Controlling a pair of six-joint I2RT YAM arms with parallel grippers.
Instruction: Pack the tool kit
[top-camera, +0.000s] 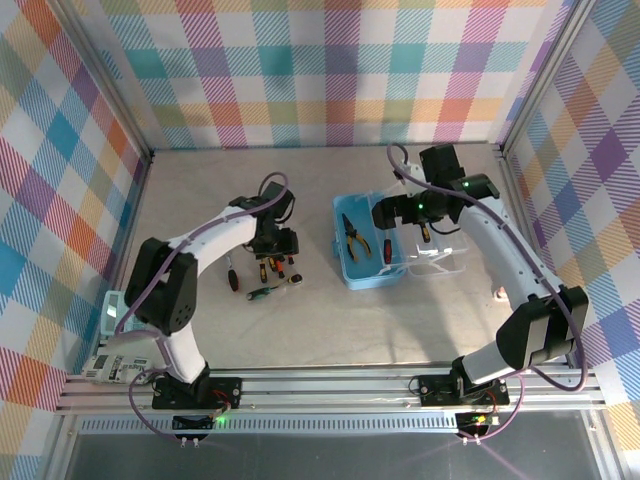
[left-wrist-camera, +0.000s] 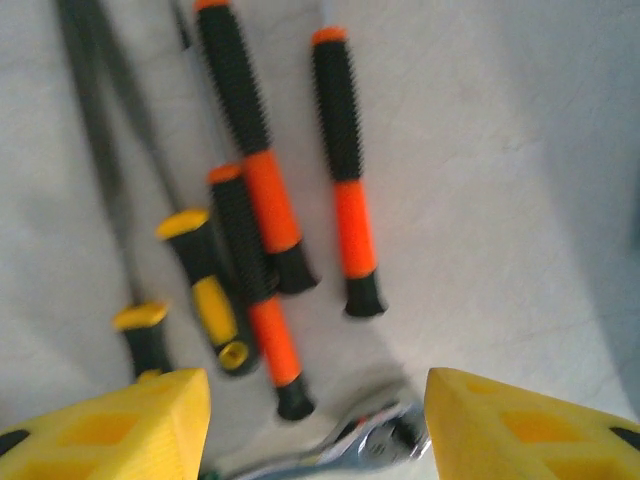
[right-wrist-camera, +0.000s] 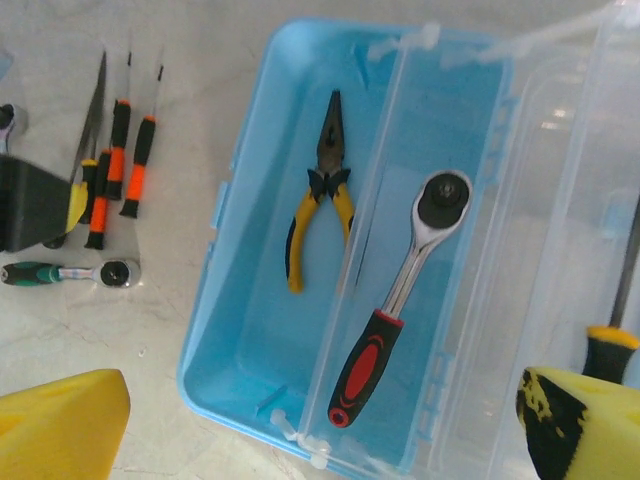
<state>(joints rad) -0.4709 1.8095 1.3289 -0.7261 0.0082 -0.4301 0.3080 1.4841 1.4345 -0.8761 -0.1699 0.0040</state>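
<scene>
Surface: pale and matt; carries the kit and all the loose tools.
Tool box: light blue and open, sitting right of centre on the surface. Its clear lid is swung out on the side away from the loose tools.
Ratchet wrench: red-and-black grip; already in the box, on the lid side of a clear divider.
Pliers: yellow handles; in the box, on the other side of that divider.
Screwdrivers: orange-and-black and yellow-and-black handles, lying roughly parallel on the surface left of the box; not yet packed. One orange-and-black driver lies a little apart on the right of the group.
Small ratchet: green grip and chrome head, on the surface just beside the drivers.
Left end effector: closing, yellow fingers about half open, poised above the driver cluster.
Right end effector: released, fingers wide apart above the open box. A yellow-collared driver sits just beside its right finger; whether they touch cannot be told.
Step in hand (judged): left arm picking a driver.
Technique: take the separated driver first. Keep the fingers straddling its handle crosswise, descend vertically, and close at mid-handle so that neighbouring drivers are not dragged or pinched. Lift clear before travelling toward the box.
</scene>
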